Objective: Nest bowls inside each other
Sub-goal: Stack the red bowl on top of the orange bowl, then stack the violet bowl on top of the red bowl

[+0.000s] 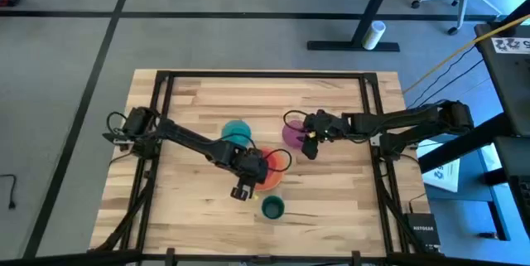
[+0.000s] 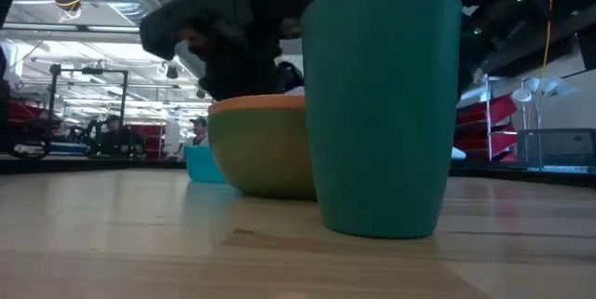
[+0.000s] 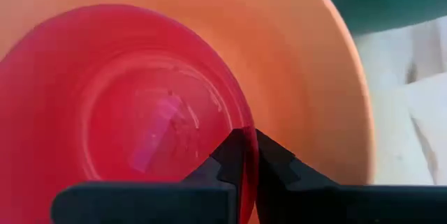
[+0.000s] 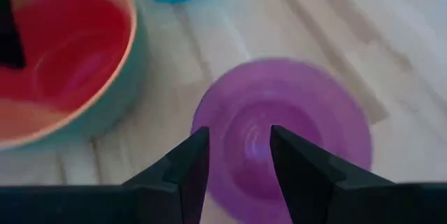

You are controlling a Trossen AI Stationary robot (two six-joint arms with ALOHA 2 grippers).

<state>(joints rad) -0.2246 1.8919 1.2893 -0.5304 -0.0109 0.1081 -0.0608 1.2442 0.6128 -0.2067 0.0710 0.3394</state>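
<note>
A red-pink bowl (image 3: 140, 112) lies inside an orange bowl (image 3: 300, 63), which sits in a green bowl (image 2: 265, 164) at the table's middle. My left gripper (image 3: 246, 140) is shut on the red-pink bowl's rim. A purple bowl (image 4: 293, 126) stands upright on the wood just right of that stack. My right gripper (image 4: 237, 154) hovers open over it, fingers pointing down. A blue bowl (image 1: 236, 131) rests on the table beyond the stack. A dark teal cup-like bowl (image 2: 382, 103) stands near the front edge. My left gripper pinches the red-pink bowl's rim (image 3: 243, 123), one finger inside the bowl and one outside, between it and the orange bowl. The fingers come from above, pointing down. The red-pink bowl sits within the orange bowl, mouth up. My right gripper: I cannot tell whether its fingers touch the purple bowl.
A black frame (image 1: 265, 75) runs around the tabletop. Bare wood (image 1: 190, 216) lies at the front left and along the far side. The dark teal bowl (image 1: 272, 208) stands close in front of the stack.
</note>
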